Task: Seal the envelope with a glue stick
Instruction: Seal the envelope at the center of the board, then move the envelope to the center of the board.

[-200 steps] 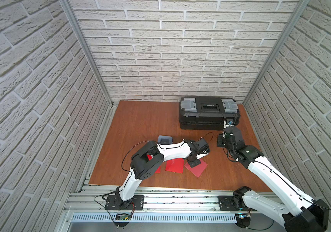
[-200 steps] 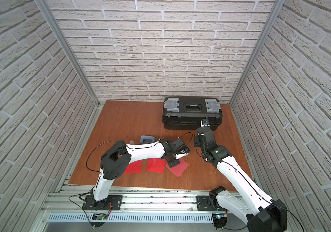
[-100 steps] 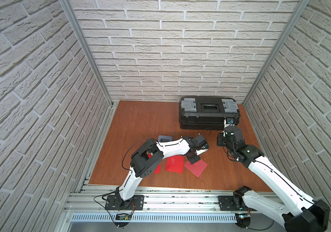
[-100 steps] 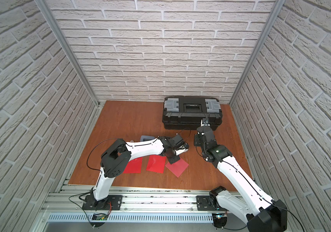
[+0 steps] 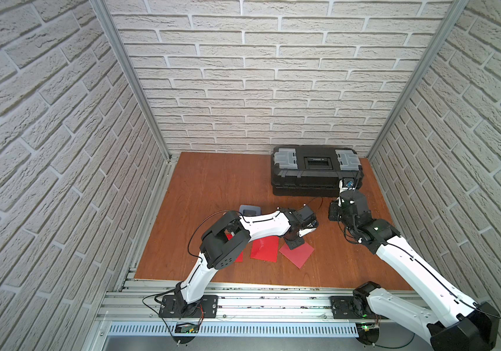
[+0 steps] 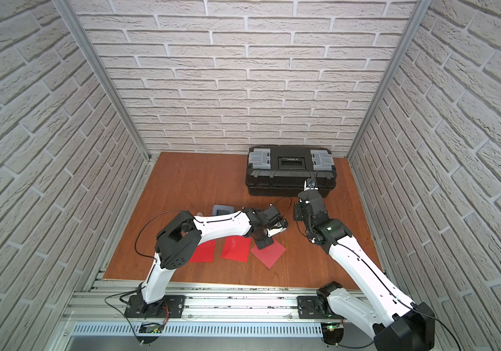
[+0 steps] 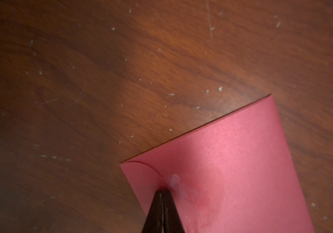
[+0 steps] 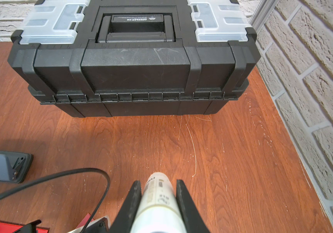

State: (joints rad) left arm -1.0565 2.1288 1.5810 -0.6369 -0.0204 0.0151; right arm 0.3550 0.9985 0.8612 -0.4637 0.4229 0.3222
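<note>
Landmark: the black toolbox (image 5: 316,170) stands shut at the back of the wooden table (image 5: 212,188), clear lids at either end of its top.
Right gripper (image 8: 158,181): just in front of the toolbox, near one front corner – jaws pinching the glue stick between them.
Glue stick (image 8: 158,197): white tube with a faint printed label, clamped on both sides, held above the table with its free end pointing at the toolbox front.
Left gripper (image 7: 162,191): well in front of the toolbox, jaws pressed together with nothing between them, the tips down on a red envelope.
Envelope (image 7: 232,171): flat on the table, flap folded over; a whitish smear shows on it beside the closed tips.
Other envelopes: in a top view two more red ones (image 5: 264,247) lie beside it, further from the toolbox.
Hole punch (image 8: 2,167): grey-blue, on the table in front of the toolbox – apart from both grippers.
</note>
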